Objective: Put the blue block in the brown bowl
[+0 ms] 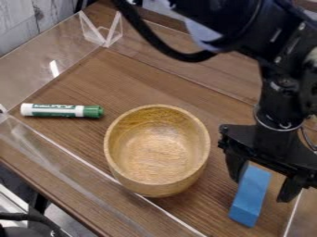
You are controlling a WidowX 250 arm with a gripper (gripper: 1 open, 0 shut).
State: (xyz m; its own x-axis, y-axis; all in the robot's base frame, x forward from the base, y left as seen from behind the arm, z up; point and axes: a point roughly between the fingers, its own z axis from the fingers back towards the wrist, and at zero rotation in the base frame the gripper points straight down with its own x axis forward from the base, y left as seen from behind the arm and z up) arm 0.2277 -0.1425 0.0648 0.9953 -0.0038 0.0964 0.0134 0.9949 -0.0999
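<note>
The desk [143, 61] has a surface of brown wood, and the grain of this wood runs across it in fine lines; along its left side and its lower edge there is a transparent border [62, 155], like clear plastic, which catches some narrow white reflections. Beyond this border, in the upper left corner, I see a light grey surface with vertical ridges [18, 22], but I cannot tell if it is a wall. The light is soft and rather even, with a small bright reflection on the clear plastic at the left.
</note>
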